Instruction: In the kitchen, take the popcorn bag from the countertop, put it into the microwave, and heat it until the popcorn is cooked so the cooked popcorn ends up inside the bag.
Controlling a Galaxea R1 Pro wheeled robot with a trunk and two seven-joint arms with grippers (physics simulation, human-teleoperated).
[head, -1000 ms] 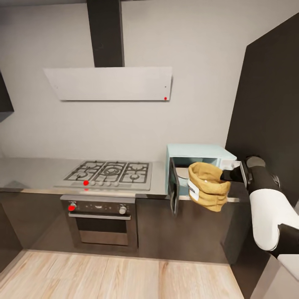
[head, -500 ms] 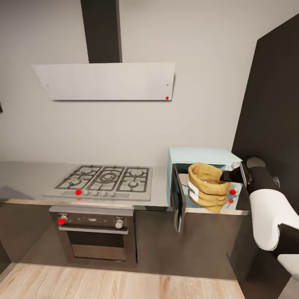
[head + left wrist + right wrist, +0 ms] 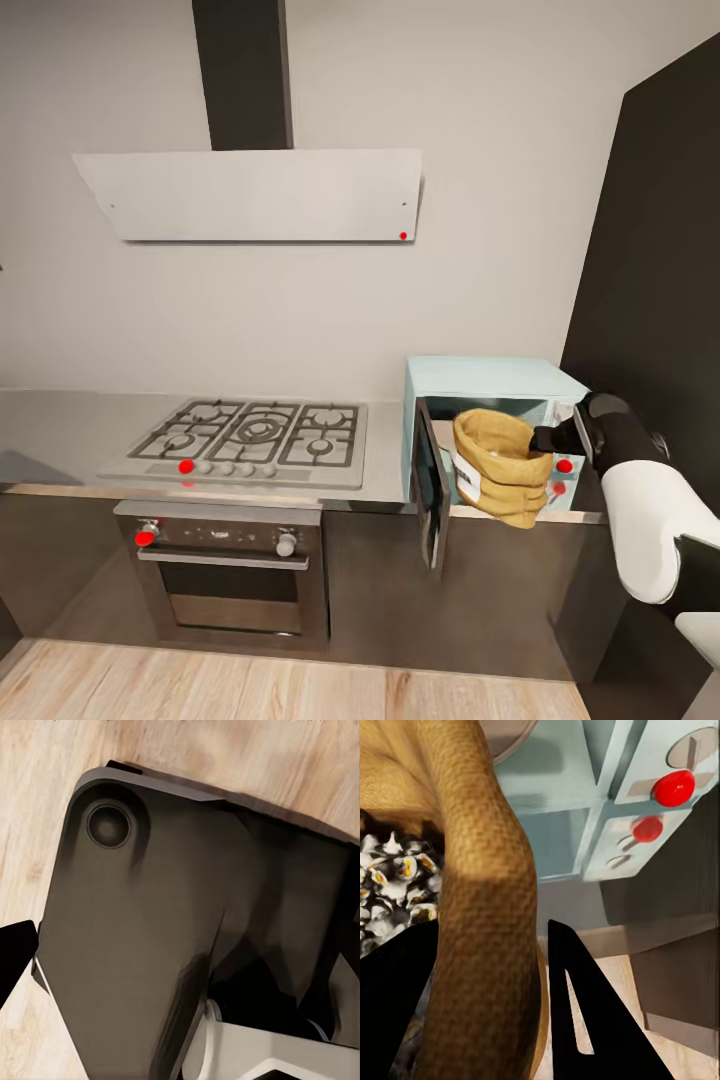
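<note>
Nearest to me, at about four o'clock, the robot's white and black right arm reached forward, and its right tool was closed on the rolled rim of the small tan-brown woven popcorn bag, one black finger outside the cloth wall and the other inside, beside the pale whitish popcorn. The sack looked soft and light; I judged the rim fold the soundest hold, since the sides would buckle under a squeeze. It hung in the air before the open cavity of the pale mint-blue box microwave, just above the front edge of the grey glossy tabletop. Its long axis ran mouth to base, the mouth tipped up towards eleven o'clock, the white label facing nine. The left tool's state I could not tell.
</note>
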